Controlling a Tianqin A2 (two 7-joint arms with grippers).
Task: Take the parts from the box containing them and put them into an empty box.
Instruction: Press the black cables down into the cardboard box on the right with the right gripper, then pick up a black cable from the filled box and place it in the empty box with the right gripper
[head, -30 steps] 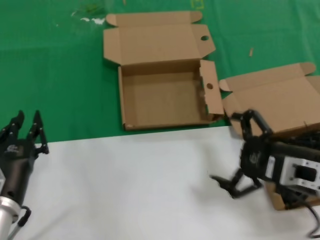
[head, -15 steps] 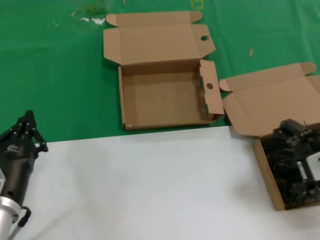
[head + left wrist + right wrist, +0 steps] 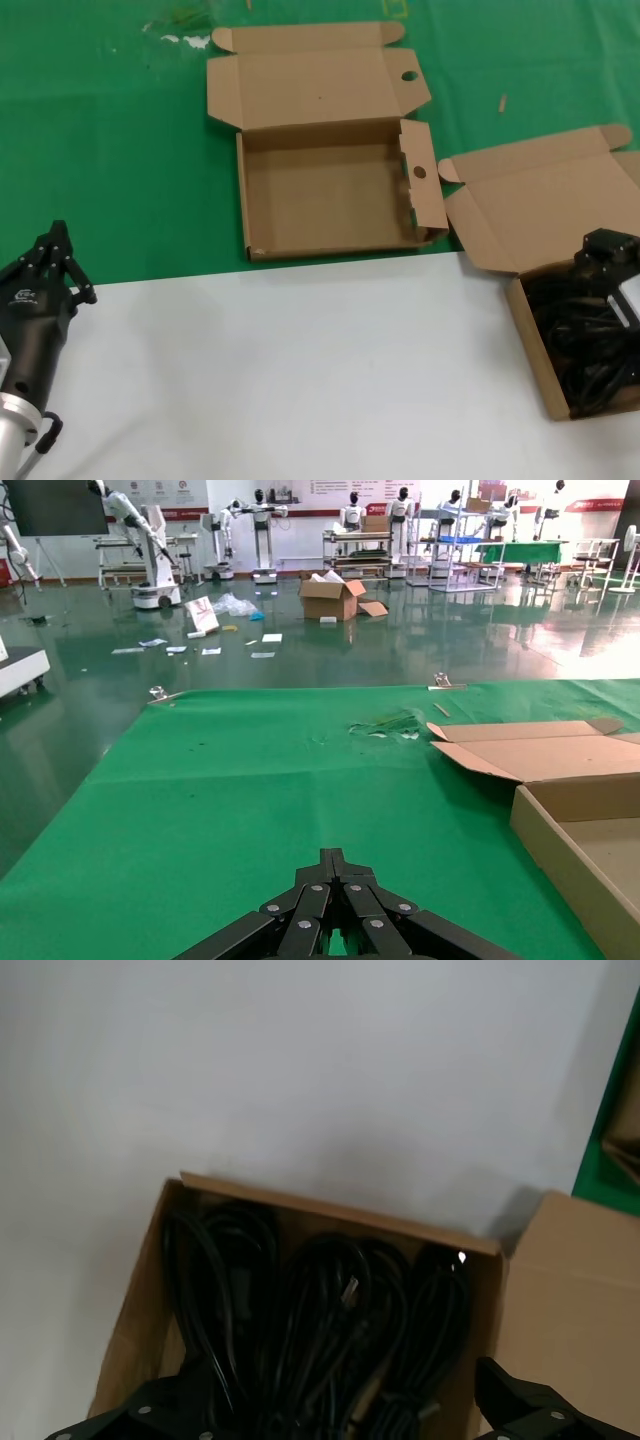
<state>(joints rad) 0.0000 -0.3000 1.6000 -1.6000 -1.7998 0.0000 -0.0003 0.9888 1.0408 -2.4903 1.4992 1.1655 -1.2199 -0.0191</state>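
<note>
The box containing the parts (image 3: 526,330) lies open at the right edge, with black bundled cables (image 3: 580,345) filling it. My right gripper (image 3: 335,1422) hovers open just above these cables (image 3: 320,1310); one finger (image 3: 140,1418) stands at one side of the box (image 3: 128,1325) and the other at the opposite side. In the head view only the right wrist (image 3: 608,255) shows over the box. The empty box (image 3: 330,200), with round holes in its flaps, lies open at the back centre. My left gripper (image 3: 57,248) rests shut at the near left.
The boxes lie where a green cloth (image 3: 110,150) meets a white table surface (image 3: 300,370). The cable box's raised lid (image 3: 545,205) stands close to the empty box's holed side flap (image 3: 422,175). From the left wrist, the empty box (image 3: 575,825) shows beyond the shut fingertips (image 3: 333,860).
My right gripper has moved right, from over the white surface to above the cable box. My left gripper's fingers have closed together.
</note>
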